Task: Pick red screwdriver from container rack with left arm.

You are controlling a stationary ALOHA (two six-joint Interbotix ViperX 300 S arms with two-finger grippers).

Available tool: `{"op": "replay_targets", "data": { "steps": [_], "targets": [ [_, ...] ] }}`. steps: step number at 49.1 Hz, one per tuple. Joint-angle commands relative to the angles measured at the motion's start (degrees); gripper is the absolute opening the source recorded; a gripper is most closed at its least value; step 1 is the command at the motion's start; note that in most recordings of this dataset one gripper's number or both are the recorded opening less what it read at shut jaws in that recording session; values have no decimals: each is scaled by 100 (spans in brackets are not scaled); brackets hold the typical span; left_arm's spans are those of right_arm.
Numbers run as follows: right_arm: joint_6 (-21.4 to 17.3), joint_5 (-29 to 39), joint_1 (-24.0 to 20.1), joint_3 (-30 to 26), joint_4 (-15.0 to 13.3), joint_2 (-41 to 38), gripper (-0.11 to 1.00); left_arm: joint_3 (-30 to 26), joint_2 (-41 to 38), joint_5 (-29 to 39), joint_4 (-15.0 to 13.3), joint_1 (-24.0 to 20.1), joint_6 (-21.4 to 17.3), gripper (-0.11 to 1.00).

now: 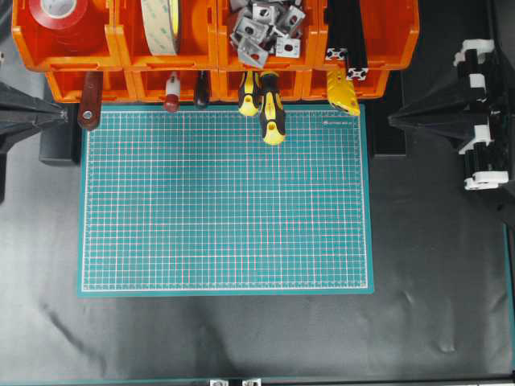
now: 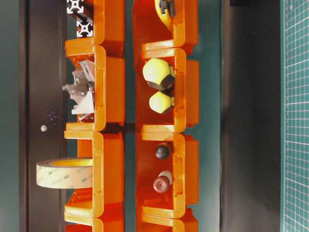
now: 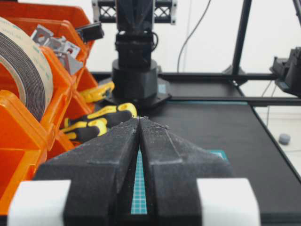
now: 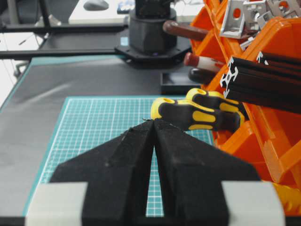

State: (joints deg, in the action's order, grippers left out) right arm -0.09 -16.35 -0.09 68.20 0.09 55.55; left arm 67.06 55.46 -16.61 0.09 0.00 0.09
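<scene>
Yellow-and-black screwdrivers (image 1: 264,103) beside red screwdriver (image 1: 171,92)

A black tabletop (image 1: 241,338) carries a green cutting mat (image 1: 225,201), lying ahead of and below both closed jaw pairs, and the container rack (image 1: 217,48) along the mat's far edge.

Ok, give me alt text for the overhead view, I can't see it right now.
The red screwdriver sits untouched in the orange container rack above a green cutting mat. Two yellow-and-black screwdrivers poke onto the mat. The left pincer and right pincer wait at the sides, both shut.
</scene>
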Motion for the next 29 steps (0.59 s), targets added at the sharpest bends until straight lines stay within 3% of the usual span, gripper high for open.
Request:
{"op": "replay_targets", "data": {
  "steps": [1, 4, 6, 17, 29],
  "targets": [
    [-70, -105, -9, -202, 18, -44, 2, -246, -44, 193, 290, 70, 53, 6],
    [-132, -105, -18, -246, 149, 0, 4, -439, -53, 536, 290, 105, 53, 8],
    [-255, -105, -18, -255, 220, 35, 1, -589, -62, 765, 290, 123, 35, 3],
    [-861, -70, -18, -264, 229, 70, 1, -1749, -483, 2347, 308, 299, -237, 0],
    [-1020, -53, -18, -264, 229, 79, 1, -3155, -1195, 4351, 316, 817, -826, 0]
  ]
}}
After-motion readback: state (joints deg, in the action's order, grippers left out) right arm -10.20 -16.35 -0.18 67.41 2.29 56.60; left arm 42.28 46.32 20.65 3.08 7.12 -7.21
